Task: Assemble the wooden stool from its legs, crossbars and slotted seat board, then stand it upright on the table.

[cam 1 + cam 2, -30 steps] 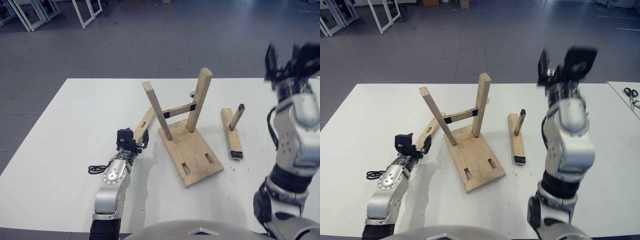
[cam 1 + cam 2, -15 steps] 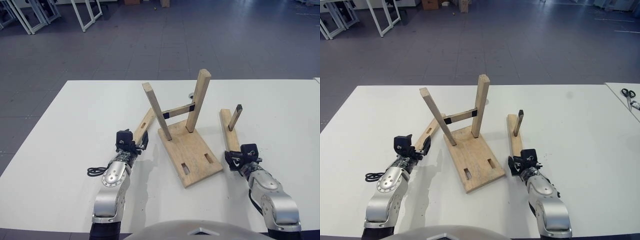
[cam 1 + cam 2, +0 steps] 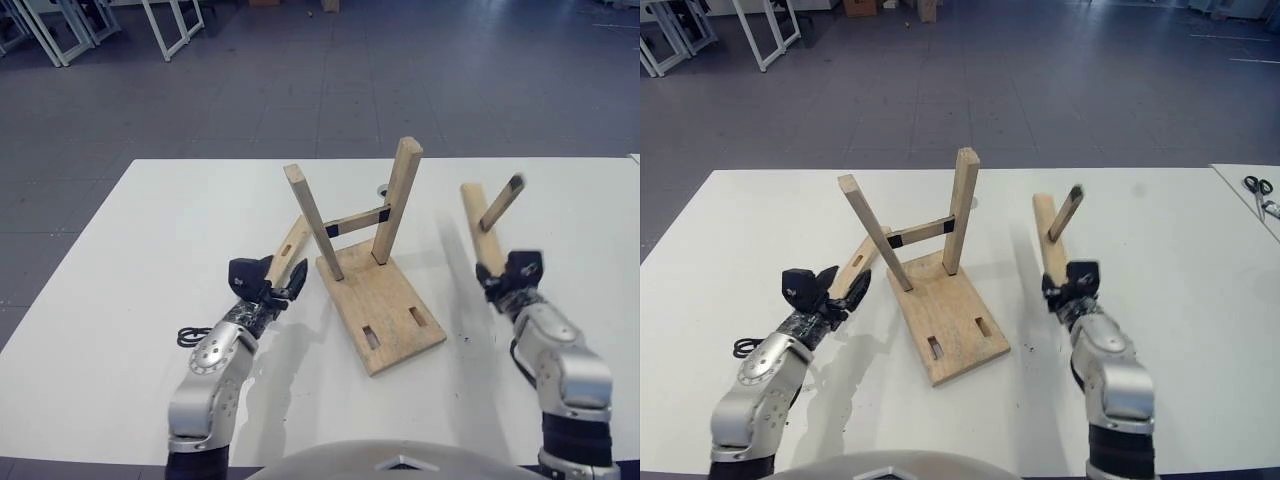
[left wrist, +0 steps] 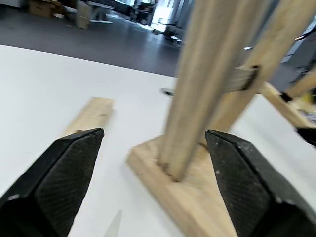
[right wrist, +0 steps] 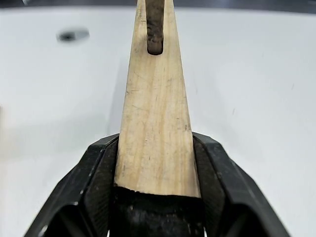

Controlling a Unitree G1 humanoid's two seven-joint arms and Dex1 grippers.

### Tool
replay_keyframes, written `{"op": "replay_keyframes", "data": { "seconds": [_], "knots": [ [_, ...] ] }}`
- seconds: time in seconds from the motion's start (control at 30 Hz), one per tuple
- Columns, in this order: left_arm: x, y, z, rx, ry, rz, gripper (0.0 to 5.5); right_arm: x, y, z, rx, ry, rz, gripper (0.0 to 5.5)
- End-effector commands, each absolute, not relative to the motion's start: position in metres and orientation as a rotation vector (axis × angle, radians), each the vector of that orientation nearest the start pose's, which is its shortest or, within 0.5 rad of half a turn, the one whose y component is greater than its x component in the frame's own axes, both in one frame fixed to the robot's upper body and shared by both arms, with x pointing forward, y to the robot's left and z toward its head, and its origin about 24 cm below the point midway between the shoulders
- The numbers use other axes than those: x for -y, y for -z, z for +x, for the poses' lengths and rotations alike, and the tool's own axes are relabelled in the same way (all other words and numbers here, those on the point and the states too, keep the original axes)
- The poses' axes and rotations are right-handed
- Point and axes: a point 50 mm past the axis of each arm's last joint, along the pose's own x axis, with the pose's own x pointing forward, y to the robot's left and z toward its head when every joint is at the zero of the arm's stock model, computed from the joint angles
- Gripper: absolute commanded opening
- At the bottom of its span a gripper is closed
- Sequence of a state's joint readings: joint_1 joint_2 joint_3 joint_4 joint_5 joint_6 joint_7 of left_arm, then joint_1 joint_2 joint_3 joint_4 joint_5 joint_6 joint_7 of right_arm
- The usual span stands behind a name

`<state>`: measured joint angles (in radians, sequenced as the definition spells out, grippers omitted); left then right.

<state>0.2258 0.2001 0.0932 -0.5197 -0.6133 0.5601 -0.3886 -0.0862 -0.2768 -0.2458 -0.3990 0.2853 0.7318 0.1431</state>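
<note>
Two legs stand in the seat board (image 3: 383, 308), which lies flat near the middle of the white table (image 3: 120, 260). The left leg (image 3: 313, 220) leans, the right leg (image 3: 398, 200) is nearer upright, and a crossbar (image 3: 357, 221) joins them. We see open slots (image 3: 372, 338) at the board's near end.

Behind the board a small round object (image 3: 384, 189) lies on the table. A black cable (image 3: 188, 335) loops beside the left wrist, and scissors (image 3: 1259, 186) lie on a neighbouring table to the right. A loose leg (image 3: 292, 243) lies flat just left of the board, its far end partly hidden by the leaning leg.

The left arm stretches forward low over the table, bringing the left gripper (image 3: 270, 282) to the near end of the loose leg. Its fingers (image 4: 74, 163) are spread wide and hold nothing; we cannot tell whether they touch that leg.

The right arm is bent, its forearm low over the table, right of the board. The right gripper (image 5: 155, 168) pinches the near end of the held leg (image 3: 480, 225), which tilts up and away, clear of the table. A short crossbar stub (image 3: 500, 203) sticks out near its middle.
</note>
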Motion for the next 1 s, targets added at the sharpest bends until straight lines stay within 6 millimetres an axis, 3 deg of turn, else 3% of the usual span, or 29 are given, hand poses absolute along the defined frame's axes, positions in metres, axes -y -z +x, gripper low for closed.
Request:
{"op": "replay_keyframes", "data": {
  "seconds": [0.03,0.07,0.13,0.23,0.5,0.6,0.73,1.0],
  "knots": [
    [-0.17,-0.126,0.172,-0.175,1.019,-0.69,3.82,0.189,-0.202,0.244,0.125,-0.601,0.28,2.04],
    [-0.172,-0.134,0.176,-0.154,1.06,-0.757,3.82,0.177,-0.208,0.228,0.106,-0.834,0.377,2.04],
    [-0.171,-0.143,0.183,-0.129,1.106,-0.854,3.82,0.171,-0.21,0.207,0.035,-1.111,0.478,2.04],
    [-0.158,-0.149,0.191,-0.143,1.177,-0.924,3.82,0.167,-0.207,0.2,-0.054,-1.28,0.528,2.04],
    [-0.14,-0.163,0.203,-0.208,1.282,-0.954,3.82,0.13,-0.195,0.182,-0.239,-1.49,0.601,2.04],
    [-0.141,-0.167,0.201,-0.212,1.3,-0.982,3.82,0.127,-0.19,0.18,-0.271,-1.488,0.591,2.04],
    [-0.149,-0.178,0.184,-0.225,1.438,-1.02,3.82,0.13,-0.182,0.189,-0.29,-1.417,0.574,2.04],
    [-0.147,-0.174,0.2,-0.225,1.335,-0.946,3.82,0.116,-0.168,0.174,-0.368,-1.492,0.575,2.04]
  ]
}}
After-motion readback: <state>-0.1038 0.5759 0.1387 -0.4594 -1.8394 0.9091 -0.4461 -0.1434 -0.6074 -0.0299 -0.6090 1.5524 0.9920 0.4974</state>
